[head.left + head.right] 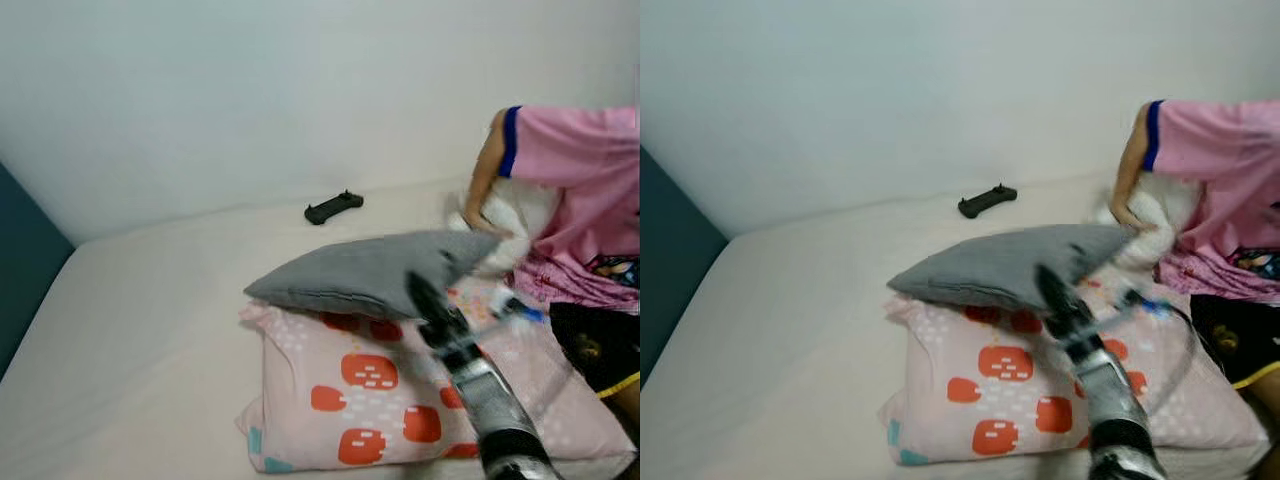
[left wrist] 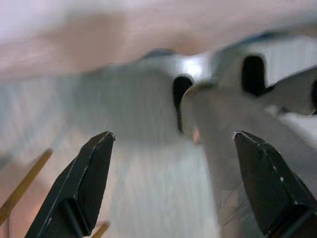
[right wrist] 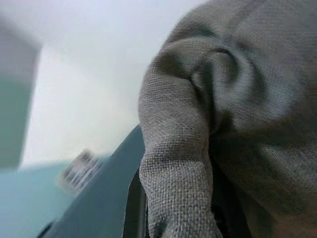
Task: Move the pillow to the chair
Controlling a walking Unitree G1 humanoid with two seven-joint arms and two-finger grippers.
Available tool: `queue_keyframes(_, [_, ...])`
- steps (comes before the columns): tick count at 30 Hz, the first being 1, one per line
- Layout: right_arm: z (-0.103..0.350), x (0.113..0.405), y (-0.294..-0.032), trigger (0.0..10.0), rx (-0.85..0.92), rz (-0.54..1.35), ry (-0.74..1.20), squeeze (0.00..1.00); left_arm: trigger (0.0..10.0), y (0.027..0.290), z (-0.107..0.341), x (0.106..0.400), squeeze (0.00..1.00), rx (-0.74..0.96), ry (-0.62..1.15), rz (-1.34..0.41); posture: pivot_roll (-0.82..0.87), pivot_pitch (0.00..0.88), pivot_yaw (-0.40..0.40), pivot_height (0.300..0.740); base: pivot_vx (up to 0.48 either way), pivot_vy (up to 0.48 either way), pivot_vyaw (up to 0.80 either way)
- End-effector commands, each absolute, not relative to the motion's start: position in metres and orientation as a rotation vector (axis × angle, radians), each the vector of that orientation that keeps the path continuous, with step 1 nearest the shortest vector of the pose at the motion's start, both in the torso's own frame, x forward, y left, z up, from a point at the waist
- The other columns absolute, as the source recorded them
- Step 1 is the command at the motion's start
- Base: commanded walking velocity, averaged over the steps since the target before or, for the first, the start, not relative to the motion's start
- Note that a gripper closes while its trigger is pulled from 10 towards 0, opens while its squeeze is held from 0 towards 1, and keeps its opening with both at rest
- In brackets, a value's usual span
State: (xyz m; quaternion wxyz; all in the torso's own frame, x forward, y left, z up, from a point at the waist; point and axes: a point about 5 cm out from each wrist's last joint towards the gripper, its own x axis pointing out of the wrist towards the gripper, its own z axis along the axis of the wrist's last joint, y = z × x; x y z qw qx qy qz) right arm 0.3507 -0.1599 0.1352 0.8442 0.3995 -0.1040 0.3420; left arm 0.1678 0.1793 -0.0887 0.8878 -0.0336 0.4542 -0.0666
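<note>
1. Nearest to us, our right arm rises from the lower right of the head views, silver at the forearm and black toward the tip.
2. Our right gripper reaches the near edge of the grey pillow. In the right wrist view the pillow bunches into a fold between the dark fingers, so we read the gripper as clamped on the pillow.
3. The grey pillow lies tilted across the top of a pink pillow printed with red shapes, its far right corner raised toward the person.
4. The pink pillow rests on a pale bed, toward its near right part, touching the grey one along its upper edge.
5. Our left gripper shows in its wrist view with the two black fingers spread well apart and nothing between them. Behind them lies a blurred pale surface and a light grey shape with dark openings; we cannot tell what it is.
6. At the right, a person in a pink shirt sits on the bed beside the pillows, one arm reaching down to something white and soft just beyond the grey pillow.
7. Farther back, a small black controller lies on the bed near the white wall, well apart from the pillows.
8. A dark teal panel borders the bed at the far left.
</note>
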Motion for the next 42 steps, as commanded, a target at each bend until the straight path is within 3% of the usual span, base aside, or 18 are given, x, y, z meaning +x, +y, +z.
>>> queue_keyframes(1, [0.136,0.349,-0.144,0.0,0.802,0.813,-0.189,0.0,10.0,0.181,-0.093,0.158,0.0,-0.086,0.986,-0.109,-0.06,0.087,0.076,0.74,0.0,0.0,0.0])
queue_keyframes(2, [0.132,0.348,-0.128,0.0,0.75,0.874,-0.136,0.0,10.0,0.176,-0.092,0.164,0.0,-0.099,0.975,-0.105,-0.07,0.065,0.055,0.74,0.0,0.0,0.0])
queue_keyframes(5, [0.128,0.343,-0.111,0.0,0.712,0.951,-0.093,0.0,10.0,0.171,-0.091,0.168,0.0,-0.11,0.967,-0.101,-0.09,0.053,0.045,0.74,0.0,0.0,0.0])
queue_keyframes(8, [0.103,0.329,-0.083,0.0,0.497,1.039,0.075,0.0,10.0,0.164,-0.09,0.172,0.0,-0.121,0.963,-0.102,-0.11,0.034,0.031,0.74,0.0,0.0,0.0])
queue_keyframes(11, [0.077,0.323,-0.079,0.0,0.343,0.978,0.216,0.0,10.0,0.159,-0.09,0.173,0.0,-0.128,0.965,-0.105,-0.11,0.022,0.025,0.74,0.0,0.0,0.0])
queue_keyframes(17, [0.038,0.312,-0.093,0.0,0.224,0.762,0.396,0.0,10.0,0.152,-0.09,0.175,0.0,-0.133,0.967,-0.115,-0.11,0.006,0.009,0.74,0.0,0.0,0.4])
queue_keyframes(20, [0.026,0.305,-0.099,0.0,0.247,0.712,0.444,0.0,10.0,0.15,-0.089,0.177,0.0,-0.142,0.96,-0.11,-0.1,0.0,0.008,0.74,0.0,0.0,0.8])
queue_keyframes(33, [0.027,0.296,-0.077,0.0,0.238,0.882,0.402,0.0,10.0,0.156,-0.087,0.18,0.0,-0.136,0.956,-0.091,-0.09,0.0,0.008,0.74,0.0,0.0,0.8])
queue_keyframes(42, [0.077,0.327,-0.07,0.0,0.298,0.897,0.181,0.0,10.0,0.157,-0.086,0.182,0.0,-0.137,0.952,-0.079,-0.09,0.0,0.004,0.74,0.0,0.0,0.8])
